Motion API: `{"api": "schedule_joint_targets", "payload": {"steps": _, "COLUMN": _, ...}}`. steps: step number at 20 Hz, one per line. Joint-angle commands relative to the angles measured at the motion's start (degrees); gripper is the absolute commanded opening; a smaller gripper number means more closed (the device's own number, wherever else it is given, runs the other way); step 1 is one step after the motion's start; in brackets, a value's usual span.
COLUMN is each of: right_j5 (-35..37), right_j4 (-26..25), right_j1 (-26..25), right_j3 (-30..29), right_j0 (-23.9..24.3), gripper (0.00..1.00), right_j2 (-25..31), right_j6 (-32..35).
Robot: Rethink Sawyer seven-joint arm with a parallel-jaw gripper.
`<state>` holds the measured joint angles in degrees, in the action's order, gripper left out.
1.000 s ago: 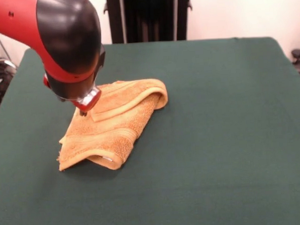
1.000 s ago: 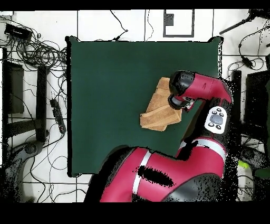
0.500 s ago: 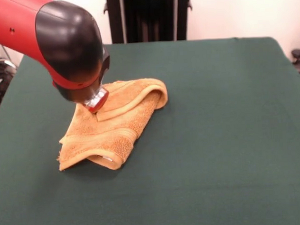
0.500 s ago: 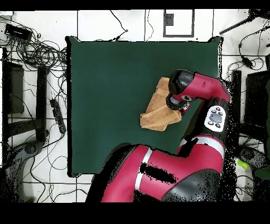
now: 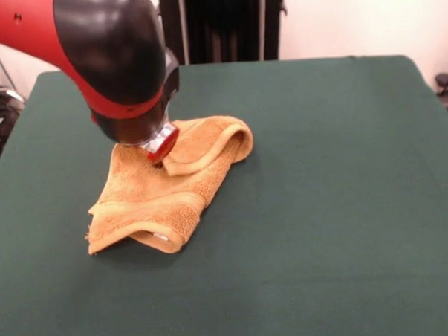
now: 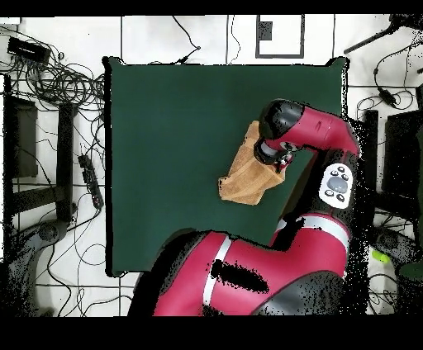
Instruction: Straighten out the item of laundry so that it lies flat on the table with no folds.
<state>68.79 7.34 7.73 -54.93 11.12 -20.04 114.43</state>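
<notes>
The orange-tan towel (image 5: 155, 204) lies crumpled and folded over itself on the left half of the green table (image 5: 328, 178). A thick folded flap curls along its far right side. A small white label (image 5: 160, 236) shows at its near edge. My gripper (image 5: 159, 159) is down on the towel at the flap's left corner, and it appears shut on that corner. The arm's black and red wrist hides most of the grip. In the overhead view the towel (image 6: 242, 180) sits right of the table's (image 6: 165, 148) middle, with its upper part under the arm.
The arm's bulky wrist (image 5: 119, 61) hangs over the towel's far left part. Cables and stands (image 6: 58, 82) lie on the floor around the table. A black frame (image 5: 221, 23) stands behind the table's far edge.
My gripper has moved to the right across the towel's far part. The flap's left corner has gone right with it, so the flap is now shorter and more bunched.
</notes>
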Motion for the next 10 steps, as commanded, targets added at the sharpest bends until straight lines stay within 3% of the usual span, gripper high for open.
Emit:
{"api": "schedule_joint_targets", "payload": {"steps": 1, "right_j5": 4.27, "right_j4": 6.14, "right_j1": 2.0, "right_j3": -5.7, "right_j0": -4.57, "gripper": 1.0, "right_j2": 6.61, "right_j6": 15.95}}
{"api": "schedule_joint_targets", "payload": {"steps": 10, "right_j5": 5.77, "right_j4": 8.1, "right_j1": -0.36, "right_j3": -3.87, "right_j0": -5.84, "gripper": 1.0, "right_j2": 5.46, "right_j6": 16.7}}
